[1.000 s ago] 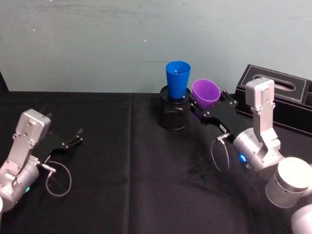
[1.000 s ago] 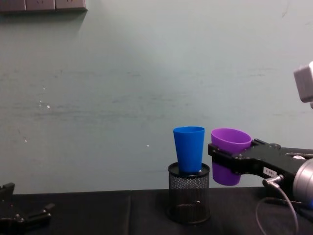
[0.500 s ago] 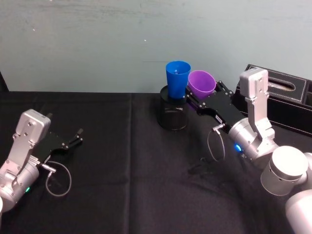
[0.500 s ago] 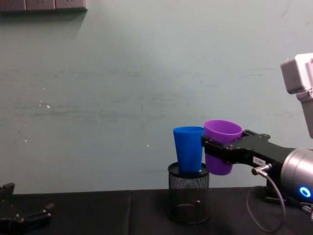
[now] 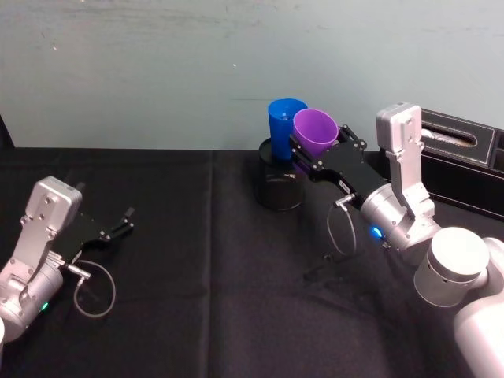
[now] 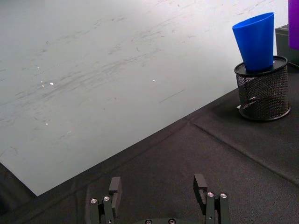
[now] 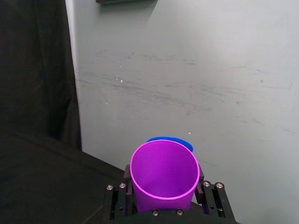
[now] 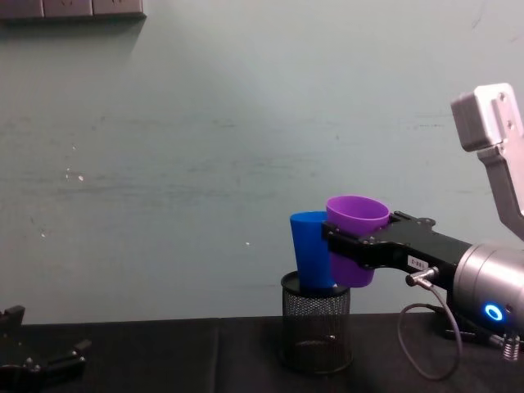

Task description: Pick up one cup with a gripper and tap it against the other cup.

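Purple cup point(image 5: 315, 134), mouth up, near-vertical, clenched in right claw point(image 5: 320, 150) just beside blue cup point(image 5: 281, 126); left claw point(image 5: 127, 219) released, far left.

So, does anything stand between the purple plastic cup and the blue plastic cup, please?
Nothing visible does. The right gripper holds the purple plastic cup beside the blue plastic cup standing on the upturned mesh holder.

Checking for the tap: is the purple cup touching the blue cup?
Apart. The left wrist view shows a strip of wall between the blue cup and the purple cup.
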`<action>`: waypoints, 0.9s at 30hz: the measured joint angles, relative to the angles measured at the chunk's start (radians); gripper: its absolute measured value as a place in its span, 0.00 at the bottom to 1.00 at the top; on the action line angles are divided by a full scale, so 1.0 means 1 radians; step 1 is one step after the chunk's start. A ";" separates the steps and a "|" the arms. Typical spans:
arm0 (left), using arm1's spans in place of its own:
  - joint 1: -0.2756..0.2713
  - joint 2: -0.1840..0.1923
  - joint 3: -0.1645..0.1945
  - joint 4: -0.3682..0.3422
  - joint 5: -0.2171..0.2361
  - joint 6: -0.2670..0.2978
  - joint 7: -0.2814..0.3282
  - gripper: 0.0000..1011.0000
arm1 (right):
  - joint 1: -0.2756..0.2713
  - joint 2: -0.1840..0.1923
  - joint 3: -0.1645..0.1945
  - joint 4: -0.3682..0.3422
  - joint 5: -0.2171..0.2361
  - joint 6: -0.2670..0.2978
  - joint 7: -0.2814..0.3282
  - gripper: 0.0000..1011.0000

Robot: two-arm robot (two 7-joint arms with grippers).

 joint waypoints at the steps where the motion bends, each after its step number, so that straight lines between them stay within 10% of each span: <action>1: 0.000 0.000 0.000 0.000 0.000 0.000 0.000 1.00 | 0.002 -0.001 0.000 0.002 0.000 0.000 0.000 0.72; 27: 0.000 0.000 0.000 0.000 0.000 0.000 0.000 1.00 | 0.066 -0.014 -0.012 0.092 0.023 -0.037 0.040 0.72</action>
